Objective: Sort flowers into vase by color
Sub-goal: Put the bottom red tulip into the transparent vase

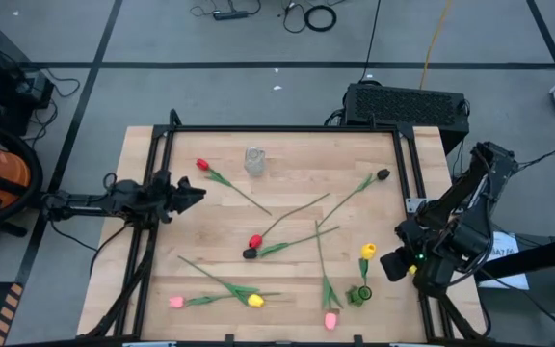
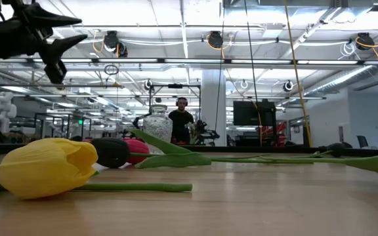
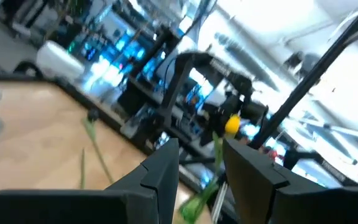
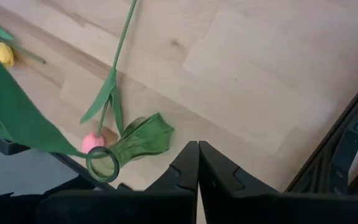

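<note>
Several tulips lie flat on the wooden table: a red one (image 1: 201,165), a dark one (image 1: 383,174), a red (image 1: 254,241) and a dark head (image 1: 250,253) side by side, and pink (image 1: 175,302), yellow (image 1: 255,301) and pink (image 1: 330,320) ones near the near edge. Another yellow tulip (image 1: 367,253) stands tilted with its stem in a small green vase (image 1: 359,294) (image 4: 135,143). My right gripper (image 1: 394,266) (image 4: 197,158) is shut and empty, just right of that vase. My left gripper (image 1: 197,196) (image 3: 201,168) is open, raised over the table's left side.
A clear glass vase (image 1: 254,159) (image 2: 157,124) stands upright near the far edge. A black frame (image 1: 408,164) runs along the table's edges. The bare wood (image 1: 297,173) between the glass vase and the dark tulip holds nothing. A person (image 2: 181,121) stands far behind the table.
</note>
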Robot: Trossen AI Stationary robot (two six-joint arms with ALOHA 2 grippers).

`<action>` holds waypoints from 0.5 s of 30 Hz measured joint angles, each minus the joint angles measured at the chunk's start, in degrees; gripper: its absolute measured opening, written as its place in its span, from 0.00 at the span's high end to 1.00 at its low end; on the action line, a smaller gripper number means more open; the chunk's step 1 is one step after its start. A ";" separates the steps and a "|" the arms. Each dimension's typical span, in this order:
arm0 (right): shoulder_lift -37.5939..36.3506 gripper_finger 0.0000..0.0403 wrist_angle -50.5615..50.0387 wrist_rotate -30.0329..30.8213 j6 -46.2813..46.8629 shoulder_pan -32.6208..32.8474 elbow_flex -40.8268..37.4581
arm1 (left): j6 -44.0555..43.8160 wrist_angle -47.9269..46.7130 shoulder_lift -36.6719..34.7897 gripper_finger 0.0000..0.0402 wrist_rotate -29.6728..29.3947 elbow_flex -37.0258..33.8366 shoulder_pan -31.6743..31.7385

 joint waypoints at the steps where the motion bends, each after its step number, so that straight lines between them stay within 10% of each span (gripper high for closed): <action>1: 0.00 1.00 0.00 0.02 0.00 -0.28 0.00 | -0.08 -0.06 -0.02 0.67 -0.89 0.13 -0.01; 15: 0.00 1.00 -0.87 0.02 -0.50 -1.93 0.00 | 6.03 -19.81 11.15 0.67 -3.81 11.67 -0.01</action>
